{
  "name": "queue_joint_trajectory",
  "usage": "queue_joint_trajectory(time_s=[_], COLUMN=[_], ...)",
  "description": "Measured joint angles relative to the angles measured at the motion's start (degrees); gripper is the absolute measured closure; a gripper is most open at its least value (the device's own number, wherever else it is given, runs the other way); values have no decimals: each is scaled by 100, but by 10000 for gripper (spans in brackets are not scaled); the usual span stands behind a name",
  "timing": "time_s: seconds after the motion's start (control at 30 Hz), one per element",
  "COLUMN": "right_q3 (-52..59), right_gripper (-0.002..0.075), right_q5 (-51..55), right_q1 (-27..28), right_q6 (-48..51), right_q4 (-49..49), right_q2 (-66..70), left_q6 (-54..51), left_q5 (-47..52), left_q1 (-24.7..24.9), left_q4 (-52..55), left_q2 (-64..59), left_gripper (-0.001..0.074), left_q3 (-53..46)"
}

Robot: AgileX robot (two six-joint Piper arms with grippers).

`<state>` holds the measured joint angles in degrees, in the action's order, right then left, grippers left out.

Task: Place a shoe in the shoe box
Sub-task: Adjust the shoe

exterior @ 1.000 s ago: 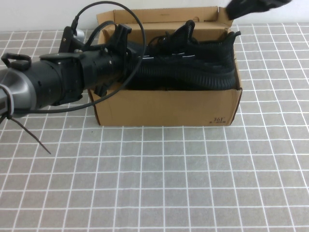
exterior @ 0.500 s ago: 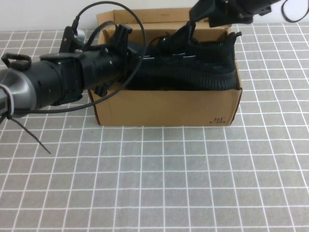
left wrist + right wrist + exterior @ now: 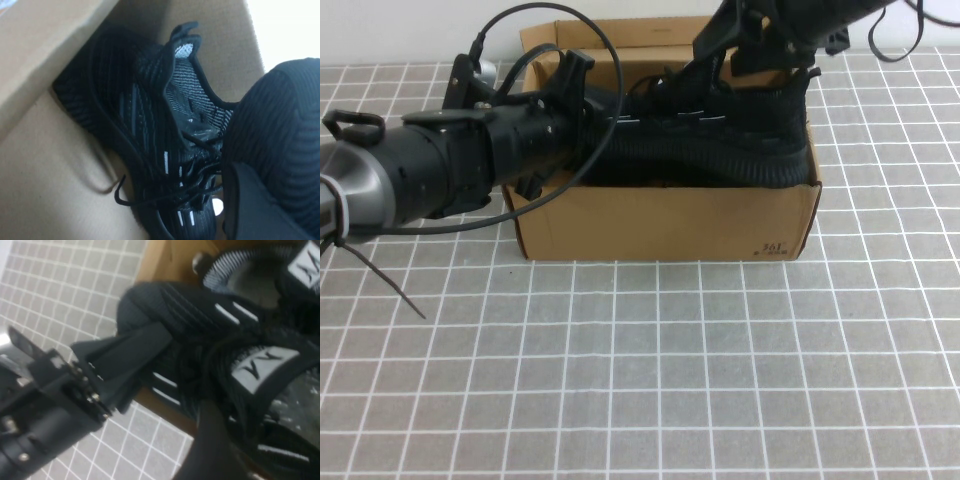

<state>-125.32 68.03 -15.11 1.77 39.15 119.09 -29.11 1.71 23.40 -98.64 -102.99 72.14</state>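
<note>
The brown shoe box (image 3: 660,220) stands at the back of the table. The shoe (image 3: 720,140), a black knit sneaker, lies along the box's front wall with its laces facing up. Its mate (image 3: 150,115) lies deeper inside. My left gripper (image 3: 572,85) reaches into the box's left end and is shut on the shoe's toe (image 3: 150,305), with one of its fingers (image 3: 250,205) pressed against the knit. My right gripper (image 3: 735,45) hangs open just over the shoe's collar and tongue tab (image 3: 260,367); one of its fingers (image 3: 210,440) shows beside the laces.
The lid flap (image 3: 650,32) stands up behind the box, close to the right arm. A loose black cable (image 3: 380,275) trails from the left arm over the grey tiled table (image 3: 650,380).
My right arm has come down from the top right corner to just over the shoe's collar, and its jaws have spread. The left arm and the shoes have not moved.
</note>
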Motion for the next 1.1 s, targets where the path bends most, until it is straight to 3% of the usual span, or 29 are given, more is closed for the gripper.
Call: queue_joint_trajectory(time_s=[0.77, 0.93, 1.1], right_q3=[-36, -36, -36], right_gripper=[327, 396, 525], right_q5=[-516, -679, -702], right_q1=[-68, -158, -186], right_q6=[-273, -219, -9], right_q4=[382, 386, 386], right_q2=[555, 576, 576], left_q6=[-138, -149, -157], left_q5=[0, 0, 0], left_q1=[0, 0, 0], left_q4=[0, 0, 0], left_q2=[0, 0, 0], left_gripper=[570, 570, 570], left_q3=[0, 0, 0])
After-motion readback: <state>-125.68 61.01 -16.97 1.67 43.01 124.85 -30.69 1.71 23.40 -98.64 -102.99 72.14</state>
